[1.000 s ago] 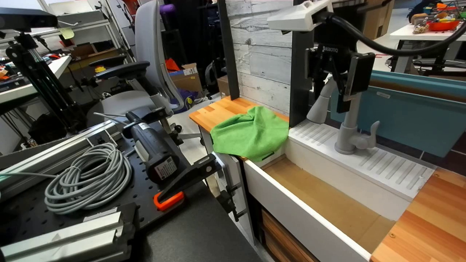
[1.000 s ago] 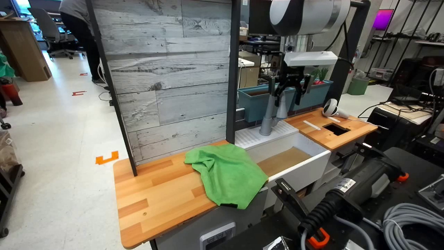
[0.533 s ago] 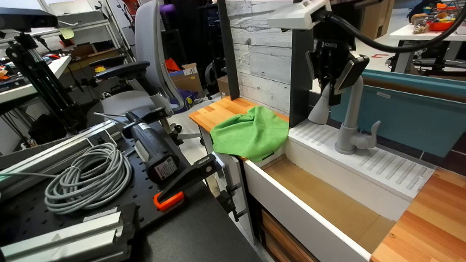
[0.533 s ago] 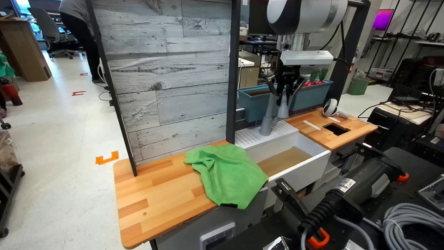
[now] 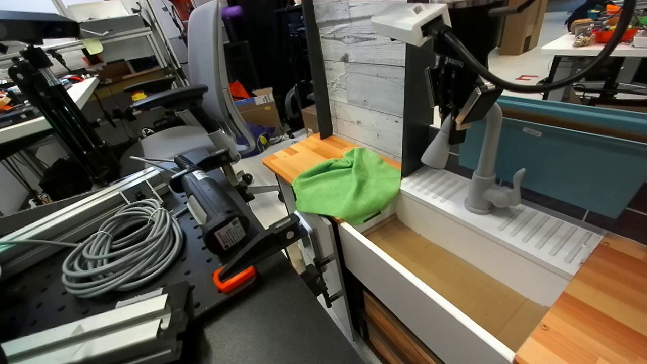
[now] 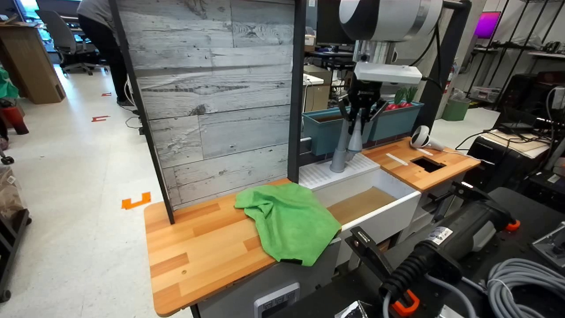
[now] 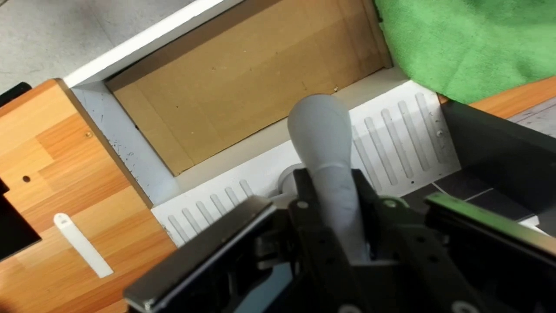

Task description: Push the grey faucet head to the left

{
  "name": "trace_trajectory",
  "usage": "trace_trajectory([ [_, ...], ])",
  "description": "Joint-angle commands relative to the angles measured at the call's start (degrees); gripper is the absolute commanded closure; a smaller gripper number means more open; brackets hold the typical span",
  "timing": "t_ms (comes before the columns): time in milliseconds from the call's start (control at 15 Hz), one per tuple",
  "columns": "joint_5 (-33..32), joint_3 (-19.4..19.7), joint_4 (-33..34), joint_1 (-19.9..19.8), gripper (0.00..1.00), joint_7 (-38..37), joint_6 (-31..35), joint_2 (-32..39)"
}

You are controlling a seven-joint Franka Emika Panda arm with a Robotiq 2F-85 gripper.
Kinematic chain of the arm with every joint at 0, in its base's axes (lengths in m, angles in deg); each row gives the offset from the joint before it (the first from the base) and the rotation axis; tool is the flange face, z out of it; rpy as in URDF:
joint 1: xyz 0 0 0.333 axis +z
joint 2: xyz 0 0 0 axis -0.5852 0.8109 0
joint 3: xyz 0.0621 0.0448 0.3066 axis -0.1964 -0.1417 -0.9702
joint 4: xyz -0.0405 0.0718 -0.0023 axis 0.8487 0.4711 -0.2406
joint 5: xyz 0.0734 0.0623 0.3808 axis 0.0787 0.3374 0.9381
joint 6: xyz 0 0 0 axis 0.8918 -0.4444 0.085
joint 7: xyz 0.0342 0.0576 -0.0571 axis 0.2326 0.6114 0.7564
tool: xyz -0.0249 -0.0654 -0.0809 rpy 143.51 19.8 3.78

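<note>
The grey faucet head (image 7: 320, 124) flares out beyond the fingertips in the wrist view, at the end of a grey gooseneck. My gripper (image 7: 332, 176) is shut on its narrow upper part, one black finger (image 7: 302, 180) on each side. Both exterior views show the faucet head (image 5: 436, 151) (image 6: 355, 142) hanging tip down below the gripper (image 5: 456, 132) (image 6: 356, 123). The upright faucet pipe (image 5: 486, 151) rises from a thick base with a side lever (image 5: 517, 187). Part of the arch is hidden behind the jaws.
Under the faucet is a white ribbed ledge (image 5: 546, 237) behind the sink (image 5: 424, 293). A dark post (image 5: 417, 101) stands close beside the faucet head. Teal planters (image 5: 561, 156) are behind the faucet. A green cloth (image 6: 289, 221) drapes over the wooden counter (image 6: 198, 251).
The gripper stood open around the neck a second ago and has shut on it. Over the last half second, gripper and faucet head have shifted slightly left in both exterior views.
</note>
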Motion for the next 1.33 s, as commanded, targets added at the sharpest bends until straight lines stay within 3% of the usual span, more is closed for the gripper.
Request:
trace_trajectory([
  [0,7.8,-5.2,0.9,-3.3,0.94,0.4,-0.9,0.2],
  [733,19.3,-10.5,1.6,-4.3,0.94,-1.2,6.5,1.0],
  [1267,26.0,-17.1,0.1,-8.2,0.94,2.3,19.9,2.5],
])
